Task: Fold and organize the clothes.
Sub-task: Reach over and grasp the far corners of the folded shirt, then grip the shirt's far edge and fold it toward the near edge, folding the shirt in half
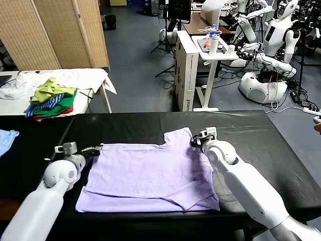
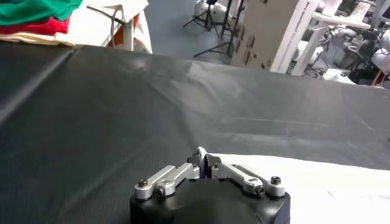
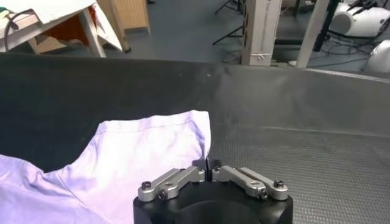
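Observation:
The clothes are one pale lavender T-shirt [image 1: 145,170] lying partly folded over on itself on the black table [image 1: 251,125]. My left gripper [image 1: 95,149] sits at the shirt's far left corner. In the left wrist view its jaws [image 2: 203,159] are closing, with a sliver of the pale fabric [image 2: 317,182] between the tips. My right gripper [image 1: 195,141] is at the outer edge of the far right sleeve. In the right wrist view this gripper [image 3: 207,163] is shut on the sleeve hem of the shirt [image 3: 140,152].
A heap of green, striped and red garments [image 1: 52,100] lies on a white table behind to the left. A light blue garment [image 1: 6,138] rests at the black table's left edge. A white cabinet [image 1: 186,70] and other robots stand beyond the far edge.

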